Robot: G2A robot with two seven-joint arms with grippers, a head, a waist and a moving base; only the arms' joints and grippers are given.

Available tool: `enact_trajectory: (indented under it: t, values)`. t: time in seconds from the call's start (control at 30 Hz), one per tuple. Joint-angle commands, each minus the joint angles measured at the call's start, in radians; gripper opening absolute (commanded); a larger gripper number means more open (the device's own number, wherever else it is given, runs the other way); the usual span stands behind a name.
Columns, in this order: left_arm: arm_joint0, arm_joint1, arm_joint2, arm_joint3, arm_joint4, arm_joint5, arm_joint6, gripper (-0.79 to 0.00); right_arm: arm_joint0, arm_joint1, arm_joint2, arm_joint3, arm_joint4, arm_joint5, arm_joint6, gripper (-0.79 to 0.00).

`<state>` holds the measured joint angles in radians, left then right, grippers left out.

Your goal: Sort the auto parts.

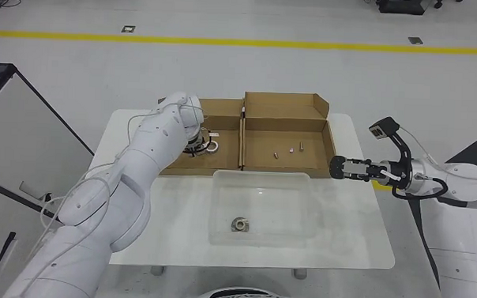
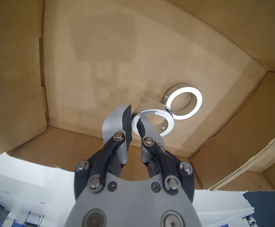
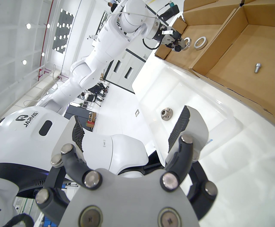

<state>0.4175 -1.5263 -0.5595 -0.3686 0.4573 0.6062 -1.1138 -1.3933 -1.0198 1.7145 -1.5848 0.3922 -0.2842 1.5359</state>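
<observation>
My left gripper (image 2: 133,117) is inside the left cardboard box (image 1: 221,117), shut on the wall of a silver metal ring (image 2: 158,111), with one finger inside the ring and one outside. A second, similar ring (image 2: 194,94) lies flat on the box floor, touching the held one. In the top view the left gripper (image 1: 199,143) and the rings (image 1: 212,145) are near the middle of that box. My right gripper (image 3: 131,116) stands open with nothing in it, over the table's right side (image 1: 333,167), beside the right cardboard box (image 1: 318,120).
The right box holds three small metal parts. A clear plastic bin (image 1: 300,183) stands in front of the boxes and holds one flanged metal part (image 1: 240,224). The white table (image 1: 354,232) is bare to the right of the bin.
</observation>
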Motion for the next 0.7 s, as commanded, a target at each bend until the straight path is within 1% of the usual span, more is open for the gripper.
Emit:
enact_trajectory:
  t: [0.0,0.07,0.1,0.17,0.2,0.23,0.27,0.3,0.33,0.37,0.53,0.67]
  values:
    - [-0.003,-0.01,0.003,0.022,0.001,-0.004,0.001,-0.785,0.0,0.0,0.0,0.0,0.0,0.0,0.0,0.0]
    - [-0.005,-0.019,0.005,0.041,0.002,-0.008,0.0,-0.785,0.0,0.0,0.0,0.0,0.0,0.0,0.0,0.0]
    - [-0.006,-0.023,0.006,0.05,0.002,-0.01,0.0,-0.742,0.0,0.0,0.0,0.0,0.0,0.0,0.0,0.0]
    - [-0.009,-0.031,0.007,0.066,0.001,-0.011,0.001,-0.585,0.0,0.0,0.0,0.0,0.0,0.0,0.0,0.0]
    - [-0.01,-0.035,0.007,0.074,0.0,-0.013,0.003,-0.453,0.0,0.0,0.0,0.0,0.0,0.0,0.0,0.0]
    - [-0.011,-0.037,0.007,0.078,0.0,-0.014,0.004,-0.403,0.0,0.0,0.0,0.0,0.0,0.0,0.0,0.0]
    - [-0.012,-0.041,0.007,0.087,-0.001,-0.016,0.004,-0.265,0.0,0.0,0.0,0.0,0.0,0.0,0.0,0.0]
    - [-0.014,-0.044,0.006,0.094,-0.001,-0.018,0.005,-0.145,0.0,0.0,0.0,0.0,0.0,0.0,0.0,0.0]
    - [-0.016,-0.048,0.006,0.102,-0.002,-0.022,0.005,-0.058,0.0,0.0,0.0,0.0,0.0,0.0,0.0,0.0]
    - [-0.018,-0.051,0.005,0.108,-0.004,-0.026,0.003,0.0,0.0,0.0,0.0,0.0,0.0,0.0,0.0,0.0]
    - [-0.035,-0.058,-0.008,0.139,-0.019,-0.065,0.004,0.0,0.0,0.0,0.0,0.0,0.0,0.0,0.0,0.0]
    - [-0.058,-0.054,-0.033,0.16,-0.05,-0.103,0.03,0.0,0.0,0.0,0.0,0.0,0.0,0.0,0.0,0.0]
